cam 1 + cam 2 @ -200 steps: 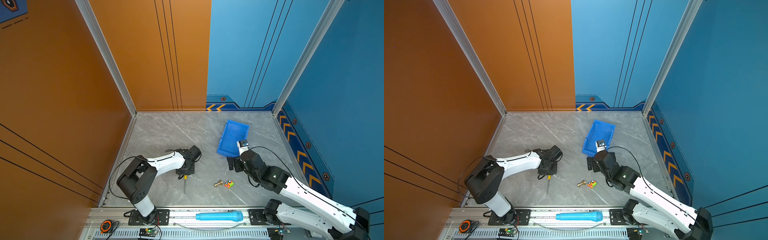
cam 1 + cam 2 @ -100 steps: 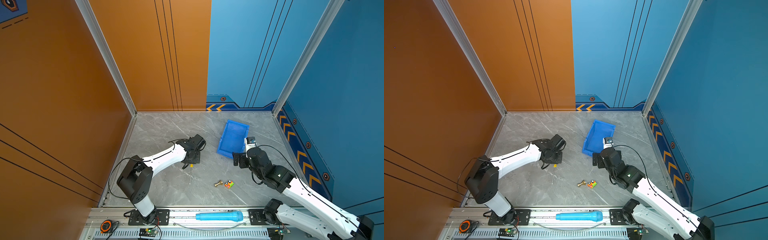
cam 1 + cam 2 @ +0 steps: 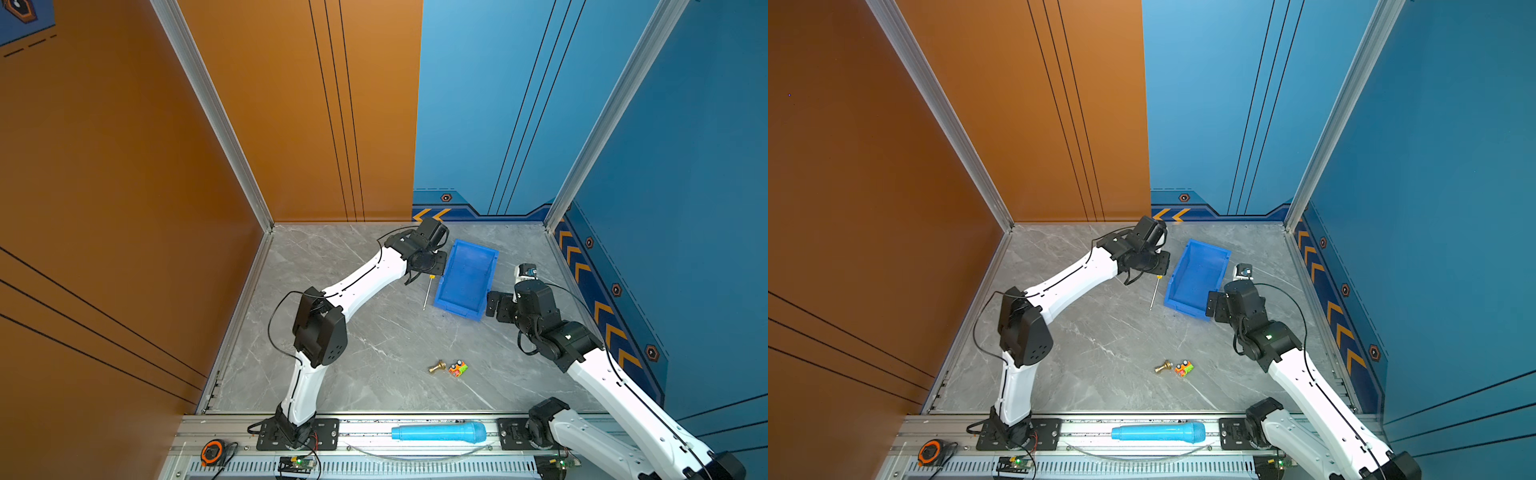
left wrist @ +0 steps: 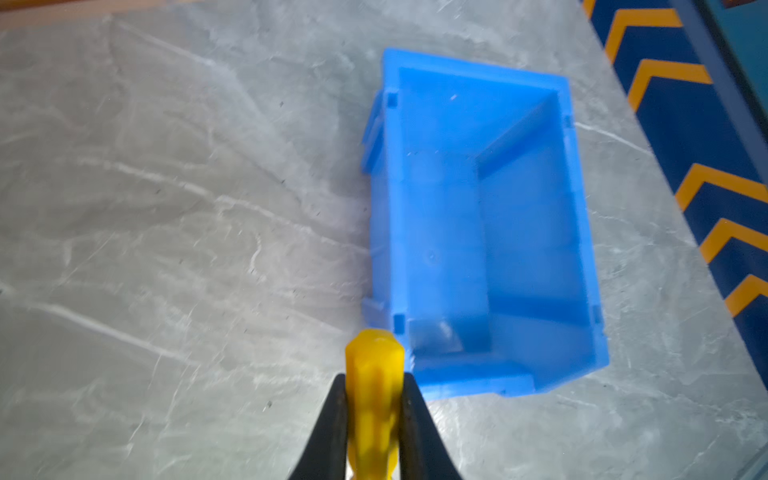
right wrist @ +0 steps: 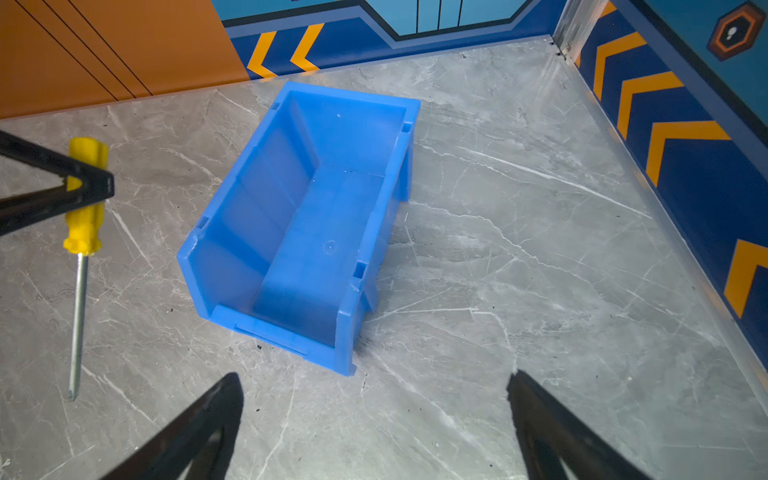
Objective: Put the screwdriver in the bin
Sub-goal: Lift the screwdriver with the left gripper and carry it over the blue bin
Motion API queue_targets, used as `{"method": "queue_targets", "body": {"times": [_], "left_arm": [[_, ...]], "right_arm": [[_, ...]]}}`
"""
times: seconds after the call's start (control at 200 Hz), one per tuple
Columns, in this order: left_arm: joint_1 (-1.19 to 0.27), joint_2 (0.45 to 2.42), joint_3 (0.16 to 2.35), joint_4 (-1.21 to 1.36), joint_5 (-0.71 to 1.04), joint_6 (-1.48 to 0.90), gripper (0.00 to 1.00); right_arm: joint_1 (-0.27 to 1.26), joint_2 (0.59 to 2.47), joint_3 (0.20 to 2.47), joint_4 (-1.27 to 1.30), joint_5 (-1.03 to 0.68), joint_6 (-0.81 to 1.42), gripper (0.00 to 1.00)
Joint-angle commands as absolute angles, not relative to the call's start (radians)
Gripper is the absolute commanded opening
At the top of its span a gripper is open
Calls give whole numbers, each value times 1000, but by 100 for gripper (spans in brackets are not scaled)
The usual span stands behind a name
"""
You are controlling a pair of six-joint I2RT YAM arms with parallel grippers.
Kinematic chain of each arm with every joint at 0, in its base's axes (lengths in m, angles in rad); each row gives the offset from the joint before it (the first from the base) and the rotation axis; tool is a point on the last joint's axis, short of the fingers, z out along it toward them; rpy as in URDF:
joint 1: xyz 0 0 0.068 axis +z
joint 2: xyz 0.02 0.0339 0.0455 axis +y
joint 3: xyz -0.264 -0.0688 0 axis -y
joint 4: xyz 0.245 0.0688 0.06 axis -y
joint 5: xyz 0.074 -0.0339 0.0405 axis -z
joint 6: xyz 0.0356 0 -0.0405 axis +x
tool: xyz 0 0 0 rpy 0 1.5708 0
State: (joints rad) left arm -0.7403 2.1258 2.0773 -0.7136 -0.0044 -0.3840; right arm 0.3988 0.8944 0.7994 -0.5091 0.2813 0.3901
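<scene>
The left arm (image 3: 365, 274), at centre left of both top views, has glossy white link shells between matte black joint housings. Its largest housing (image 3: 320, 332) carries a cluster of small round holes. A thin black cable (image 3: 272, 328) loops beside it. The right arm (image 3: 602, 374), at lower right, has the same white shells and black joints, a black cable (image 3: 582, 295) and a small green light (image 3: 1269, 336). Both stand on black base plates (image 3: 328, 432) with silver screws. The left gripper (image 4: 375, 378) and right gripper (image 5: 374, 376) have matte black fingers (image 4: 332, 419) tapering to blunt tips.
</scene>
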Motion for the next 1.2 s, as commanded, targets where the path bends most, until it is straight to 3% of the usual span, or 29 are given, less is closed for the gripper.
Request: {"method": "queue_targets", "body": {"times": [0.0, 0.35, 0.576, 0.921, 1.196], "left_arm": [[-761, 2206, 2220, -735, 83, -332, 3], [-791, 2457, 2482, -611, 119, -400, 3], [-826, 2545, 2493, -449, 14, -356, 4], [-821, 2618, 2457, -381, -12, -367, 5], [-829, 2654, 2435, -346, -47, -368, 11]], "right_arm": [[358, 895, 836, -571, 259, 405, 100], [316, 887, 849, -647, 280, 423, 100], [320, 895, 893, -726, 287, 402, 100], [336, 903, 932, -778, 304, 389, 100], [357, 889, 945, -790, 335, 407, 100]]}}
